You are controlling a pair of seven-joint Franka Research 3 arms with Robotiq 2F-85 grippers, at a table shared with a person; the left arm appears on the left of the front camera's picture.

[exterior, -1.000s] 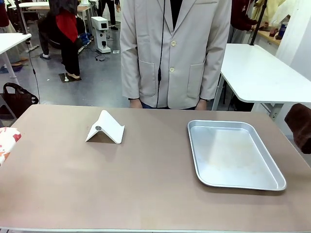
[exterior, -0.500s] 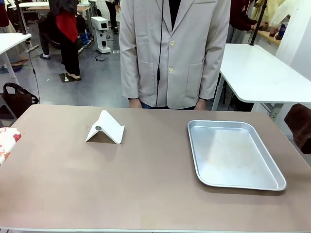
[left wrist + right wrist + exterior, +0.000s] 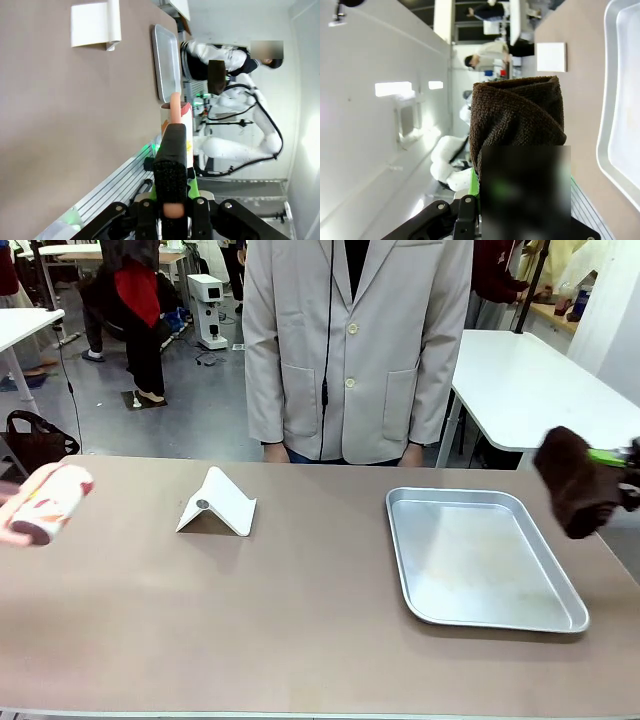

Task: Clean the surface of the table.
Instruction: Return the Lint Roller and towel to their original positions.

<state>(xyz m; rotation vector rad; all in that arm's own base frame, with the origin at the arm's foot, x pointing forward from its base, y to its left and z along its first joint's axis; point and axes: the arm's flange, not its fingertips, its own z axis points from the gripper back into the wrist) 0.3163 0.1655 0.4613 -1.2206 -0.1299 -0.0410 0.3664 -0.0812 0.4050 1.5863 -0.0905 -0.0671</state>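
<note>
**Inspector:** Across the front view lies the large matte brownish-taupe table [image 3: 300, 640], running from the near edge to the person in a pale grey jacket [image 3: 355, 340] at twelve o'clock. What sits on it?

**Assistant:** A white folded plastic stand [image 3: 217, 505] rests at about eleven o'clock, and a silver rectangular metal tray [image 3: 480, 558] lies flat at about two o'clock, well apart from it.

**Inspector:** Left claw?

**Assistant:** At nine o'clock the left claw [image 3: 172, 150] is clamped on a white cylindrical container with red and orange print [image 3: 45, 502], held tilted above the table edge.

**Inspector:** Right claw?

**Assistant:** At three o'clock the right claw [image 3: 612, 468] grips a dark brown folded cloth [image 3: 576, 480]. The cloth hangs just past the tray's right rim, clear of the table top.
</note>
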